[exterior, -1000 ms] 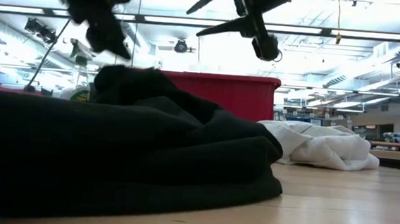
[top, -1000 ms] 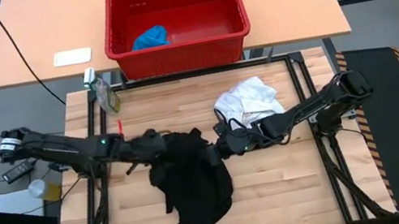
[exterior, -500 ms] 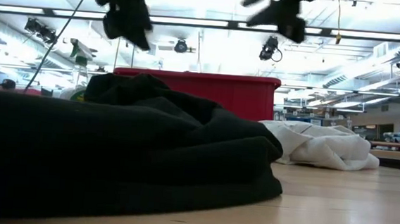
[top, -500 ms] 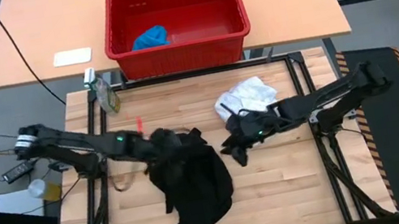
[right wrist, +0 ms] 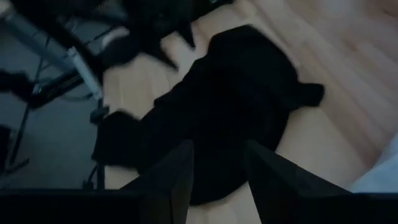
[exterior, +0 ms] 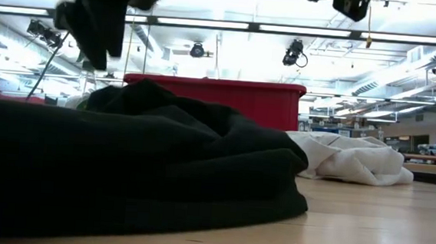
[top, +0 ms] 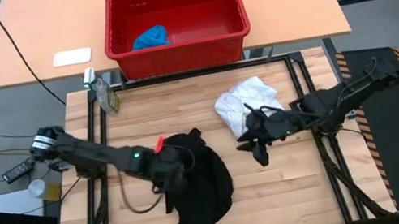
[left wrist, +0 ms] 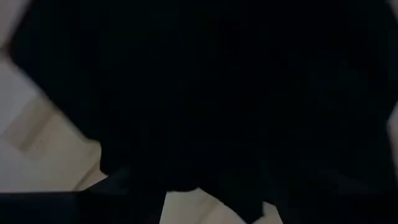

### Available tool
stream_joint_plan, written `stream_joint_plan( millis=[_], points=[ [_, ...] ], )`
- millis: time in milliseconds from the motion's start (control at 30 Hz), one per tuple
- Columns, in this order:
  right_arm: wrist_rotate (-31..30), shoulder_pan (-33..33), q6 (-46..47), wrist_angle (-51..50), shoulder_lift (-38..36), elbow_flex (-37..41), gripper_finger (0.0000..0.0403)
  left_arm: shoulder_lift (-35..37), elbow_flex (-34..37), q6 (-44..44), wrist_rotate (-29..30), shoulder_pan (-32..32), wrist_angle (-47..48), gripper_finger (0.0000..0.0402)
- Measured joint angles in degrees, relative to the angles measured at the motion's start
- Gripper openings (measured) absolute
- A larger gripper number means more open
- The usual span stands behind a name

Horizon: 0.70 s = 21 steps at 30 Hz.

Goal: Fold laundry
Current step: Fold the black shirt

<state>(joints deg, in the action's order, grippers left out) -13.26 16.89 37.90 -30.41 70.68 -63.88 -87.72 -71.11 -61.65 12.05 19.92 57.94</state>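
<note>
The large black garment [top: 195, 183] lies crumpled in the middle of the wooden table, one end trailing to the near edge. My left gripper [top: 169, 171] hangs open just above its left part, pointing steeply down; in the left wrist view black cloth [left wrist: 205, 93] fills the picture. My right gripper [top: 260, 149] is open and raised between the black garment and the white garment [top: 247, 102], which lies bunched at the table's far right. In the right wrist view nothing sits between its fingers [right wrist: 214, 180]. The blue garment [top: 149, 37] lies inside the red basket.
The red basket [top: 180, 45] stands on a second table beyond the far edge, with a white card [top: 72, 57] to its left. A small bottle [top: 104, 94] stands at the table's far left corner. Bare wood shows at the near right and near left.
My right gripper has drawn away from the black garment's right edge, going toward the table's right edge and upward while rolling at the wrist. My left gripper has gone toward the near edge over the black garment, tipping steeper and rolling. The garment has stayed on the table.
</note>
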Motion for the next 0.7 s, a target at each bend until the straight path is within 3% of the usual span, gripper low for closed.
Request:
stream_joint_plan(
  millis=[167, 300, 533, 700],
  points=[
    [-1.97, 2.59, 0.13, 0.57, 0.54, 0.02, 0.0151, 4.12, 0.21, -11.73, 6.17, 2.36, 6.34, 0.0244],
    [-4.06, 3.03, -2.56, 5.07, 0.95, 0.02, 0.0151, 5.51, 1.33, -14.2, 10.73, 1.84, 9.89, 0.0224],
    [-2.91, 3.06, -4.89, 10.7, 1.22, 0.0, 0.0151, 14.92, 16.16, -15.98, 7.15, 0.12, -9.03, 0.0178],
    [-2.98, 4.6, -3.15, 10.17, 1.23, 0.02, 0.0151, 21.98, 24.87, -25.53, 6.41, 0.18, -11.12, 0.0174]
  ],
)
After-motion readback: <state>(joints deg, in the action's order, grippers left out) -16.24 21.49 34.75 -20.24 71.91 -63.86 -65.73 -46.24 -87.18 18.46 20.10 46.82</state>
